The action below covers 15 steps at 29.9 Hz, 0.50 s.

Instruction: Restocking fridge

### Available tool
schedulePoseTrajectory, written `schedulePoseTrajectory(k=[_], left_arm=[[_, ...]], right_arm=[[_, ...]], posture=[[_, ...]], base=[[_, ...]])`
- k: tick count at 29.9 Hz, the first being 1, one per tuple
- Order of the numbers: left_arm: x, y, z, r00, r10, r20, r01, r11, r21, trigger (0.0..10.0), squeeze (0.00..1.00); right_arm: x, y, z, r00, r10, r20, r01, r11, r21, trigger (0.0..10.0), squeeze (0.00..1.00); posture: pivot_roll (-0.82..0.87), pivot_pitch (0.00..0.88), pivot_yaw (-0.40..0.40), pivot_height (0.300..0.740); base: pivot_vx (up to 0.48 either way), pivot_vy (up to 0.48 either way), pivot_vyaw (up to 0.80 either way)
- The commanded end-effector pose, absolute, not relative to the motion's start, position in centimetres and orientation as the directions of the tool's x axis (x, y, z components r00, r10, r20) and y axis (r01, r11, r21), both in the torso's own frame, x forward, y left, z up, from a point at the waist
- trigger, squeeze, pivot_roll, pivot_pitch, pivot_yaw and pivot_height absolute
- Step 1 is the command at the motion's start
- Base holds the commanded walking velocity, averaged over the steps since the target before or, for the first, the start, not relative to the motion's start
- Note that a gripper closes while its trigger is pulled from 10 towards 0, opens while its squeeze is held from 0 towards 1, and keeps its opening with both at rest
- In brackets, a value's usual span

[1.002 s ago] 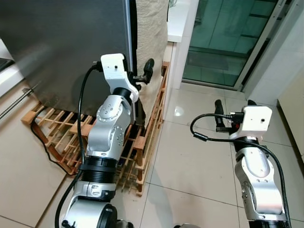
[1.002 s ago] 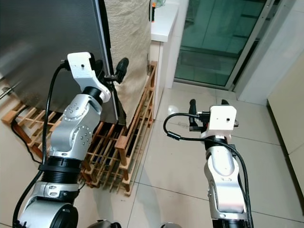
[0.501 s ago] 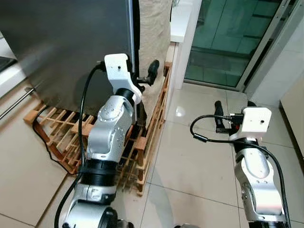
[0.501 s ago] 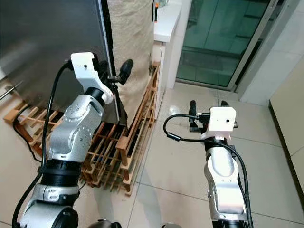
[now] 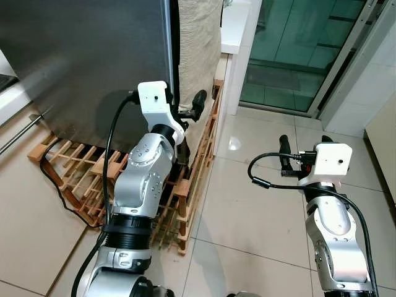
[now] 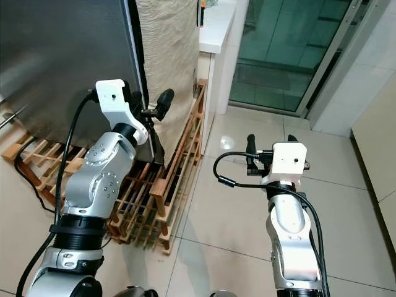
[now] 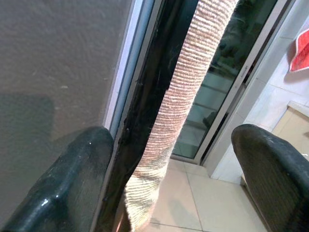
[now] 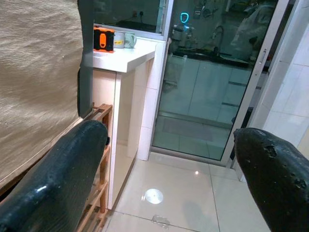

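The fridge's dark grey door (image 5: 80,55) stands shut at the left. A beige woven cloth (image 5: 201,43) hangs down the fridge's side. My left gripper (image 5: 187,108) is raised at the door's right edge and is open. In the left wrist view its fingers (image 7: 72,183) straddle the black door seam (image 7: 145,101) and the cloth (image 7: 193,72), one finger against the door face. My right gripper (image 5: 304,141) hovers open over the tiled floor to the right, holding nothing.
A low wooden slatted rack (image 5: 185,185) lies under and beside the fridge, with a black cable (image 5: 52,179) across it. A white counter (image 8: 125,53) carrying an orange and black object (image 8: 104,38) stands behind. A glass sliding door (image 5: 297,49) is beyond, and a pale cabinet (image 5: 383,142) is at the right.
My left gripper has sunk a little along the door edge and shifted slightly right. The right arm has hardly moved. The view wobbled slightly.
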<state>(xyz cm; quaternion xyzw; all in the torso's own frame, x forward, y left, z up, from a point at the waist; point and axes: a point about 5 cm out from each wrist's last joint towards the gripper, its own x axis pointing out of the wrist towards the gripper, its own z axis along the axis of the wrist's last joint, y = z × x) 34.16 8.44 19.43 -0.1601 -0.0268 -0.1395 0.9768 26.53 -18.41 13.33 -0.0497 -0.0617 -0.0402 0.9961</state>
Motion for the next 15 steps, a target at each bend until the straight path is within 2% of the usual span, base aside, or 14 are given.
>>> schedulePoseTrajectory(k=[1,8,10,15], left_arm=[[34.4,8.0,19.7,0.957,-0.273,0.098,0.29,0.901,-0.322,10.0,0.0],[34.9,5.0,20.4,0.903,-0.409,0.128,0.429,0.855,-0.292,10.0,0.0],[35.4,2.9,21.4,0.859,-0.485,0.164,0.512,0.811,-0.283,10.0,0.0],[35.0,1.0,22.2,0.819,-0.539,0.196,0.573,0.755,-0.318,10.0,0.0]], right_arm=[[26.6,-18.7,13.5,0.988,-0.078,0.133,0.093,0.99,-0.104,10.0,0.0],[26.7,-18.5,13.4,0.989,-0.068,0.129,0.082,0.991,-0.104,10.0,0.0],[26.7,-18.4,13.4,0.99,-0.064,0.127,0.078,0.992,-0.103,10.0,0.0],[26.7,-18.4,13.4,0.989,-0.07,0.128,0.083,0.991,-0.101,10.0,0.0]], posture=[[-0.15,0.0,0.002,0.74],[-0.16,0.0,-0.005,0.74],[-0.16,0.0,0.0,0.74],[-0.18,0.0,0.013,0.74]], base=[[0.0,0.0,0.0],[0.0,0.0,0.0],[0.0,0.0,0.0],[0.0,0.0,0.0]])
